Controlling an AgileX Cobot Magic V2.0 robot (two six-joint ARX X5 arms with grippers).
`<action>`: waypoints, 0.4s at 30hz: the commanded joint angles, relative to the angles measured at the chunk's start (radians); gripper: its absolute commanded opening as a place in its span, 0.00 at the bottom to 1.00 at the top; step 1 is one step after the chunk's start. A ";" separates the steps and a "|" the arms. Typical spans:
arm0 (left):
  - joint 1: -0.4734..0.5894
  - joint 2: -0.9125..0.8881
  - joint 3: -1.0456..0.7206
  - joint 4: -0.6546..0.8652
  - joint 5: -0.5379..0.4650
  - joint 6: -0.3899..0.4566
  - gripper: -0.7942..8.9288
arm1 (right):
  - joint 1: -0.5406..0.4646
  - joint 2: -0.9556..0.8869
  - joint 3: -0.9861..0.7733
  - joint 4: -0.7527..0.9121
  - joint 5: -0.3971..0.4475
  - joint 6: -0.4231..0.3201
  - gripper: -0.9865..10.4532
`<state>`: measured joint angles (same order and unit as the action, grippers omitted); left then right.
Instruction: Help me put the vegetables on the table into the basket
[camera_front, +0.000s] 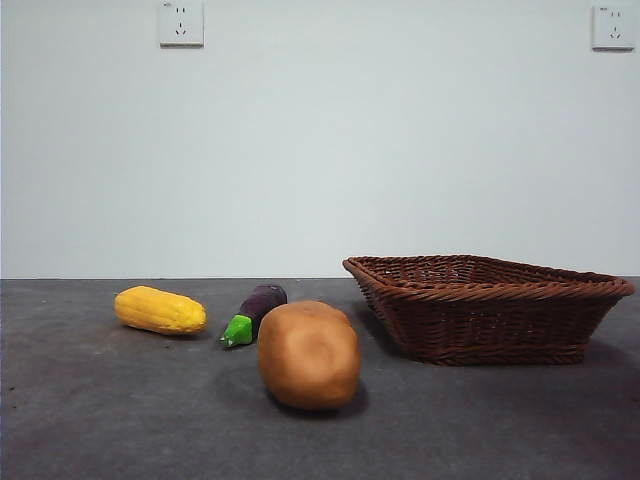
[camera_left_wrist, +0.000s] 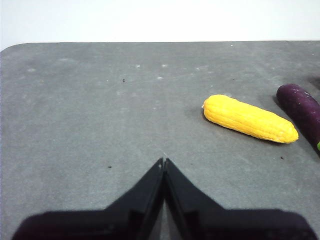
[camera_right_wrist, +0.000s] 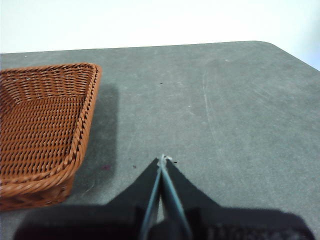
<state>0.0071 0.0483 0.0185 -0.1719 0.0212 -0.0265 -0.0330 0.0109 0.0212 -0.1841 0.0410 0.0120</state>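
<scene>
Corn (camera_front: 160, 310), eggplant (camera_front: 254, 313), potato (camera_front: 309, 355) lie left of basket (camera_front: 487, 308).

We list: yellow corn cob (camera_front: 160, 310), on its side on the grey counter (camera_front: 100, 400); purple eggplant (camera_front: 256, 312) beside it, green stem forward; tan potato (camera_front: 309, 355) nearest; empty brown wicker basket (camera_front: 480, 310), upright, right.
</scene>
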 joint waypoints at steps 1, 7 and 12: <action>-0.002 0.000 -0.010 0.005 0.005 -0.002 0.08 | -0.001 -0.002 -0.007 0.001 0.000 0.011 0.09; -0.002 0.000 -0.010 0.005 0.005 -0.003 0.08 | -0.001 -0.002 -0.007 0.001 -0.002 0.017 0.09; -0.002 0.000 -0.010 0.005 0.005 -0.003 0.08 | -0.001 -0.002 -0.007 -0.001 -0.016 0.122 0.09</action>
<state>0.0071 0.0483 0.0185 -0.1719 0.0212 -0.0265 -0.0330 0.0109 0.0212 -0.1856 0.0261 0.0738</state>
